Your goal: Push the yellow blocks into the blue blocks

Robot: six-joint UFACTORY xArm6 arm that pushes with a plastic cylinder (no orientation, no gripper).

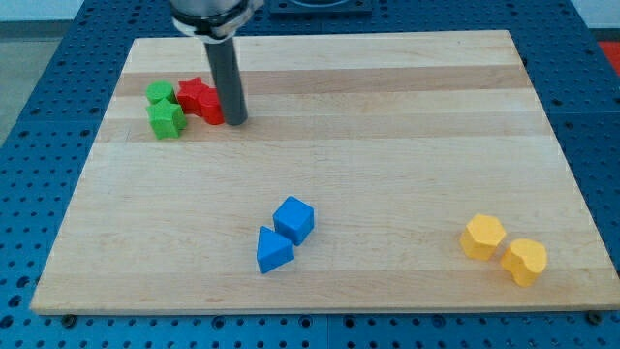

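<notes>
A: Where are the yellow blocks?

B: Low at the view's right on the board point(407, 107). The yellow hexagon point(481, 237) lies to the upper left, the yellow heart point(524, 261) to the lower right. They touch or nearly touch; I cannot tell which.

A: Which way does the pair run?

B: Its long axis slants from upper left down to lower right. The heart's notch seems to face the view's top and its narrow end the bottom, but it is small, so I am not certain. The hexagon shows no clear long axis.

A: And the blue ones?

B: Near the bottom middle, well apart from the yellows and to their left. The blue cube point(294, 219) sits up and right of the blue wedge point(273, 251), edges touching. The wedge's point faces the view's right. That pair's axis slants from lower left to upper right.

A: Your tip?

B: My tip point(235, 122) rests on the board in the upper left, just to the right of the red blocks point(201, 100), touching them or close to it. The green blocks point(165, 110) lie left of the reds. The tip is far from both yellows and blues.

A: Is the hand spread or pinching?

B: There is no hand, only a plain rod holding nothing.
</notes>
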